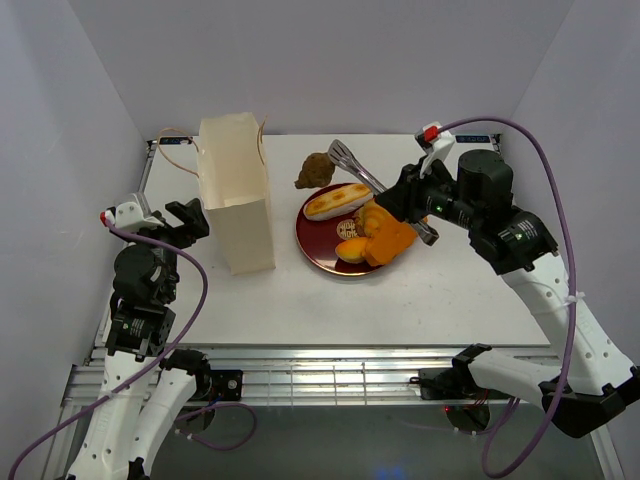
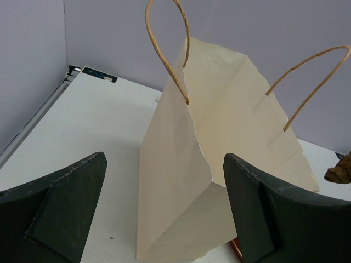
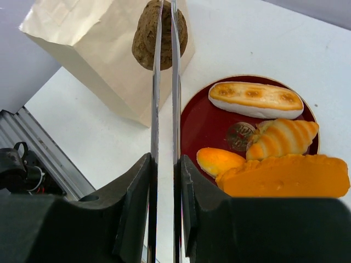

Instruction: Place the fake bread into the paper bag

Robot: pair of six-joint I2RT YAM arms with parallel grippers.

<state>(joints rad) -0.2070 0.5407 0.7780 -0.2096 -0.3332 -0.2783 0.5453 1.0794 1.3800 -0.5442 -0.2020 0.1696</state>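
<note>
- One white bench carries everything, walled on three sides by pale panels.
- Tallest on it is the paper bag, cream-beige and upright, left of centre. Its mouth is open and its two thin string handles arch above the rim.
- Left gripper sits just left of the bag with its dark fingers spread wide. It is released and grasps nothing, and in the left wrist view the bag stands beyond the gap between them.
- Right gripper is clenched on the handle end of the silver tongs, its fingers pressing the two blades close together.
- Right of the bag and near it lies the dark red round plate, holding four pieces of the fake bread.
- The tongs reach from the gripper over the plate's far side, with their tips by the plate's far left.
- The flat orange slab lies at the plate's near right edge.
- The long roll, cream along one side, lies across the plate's far part.
- The ridged croissant sits between roll and slab, touching the slab.
- The oval bun rests beside the slab on the plate's near side.
- A rough brown lump hangs in the air at the tong tips. The blades pinch it.
</note>
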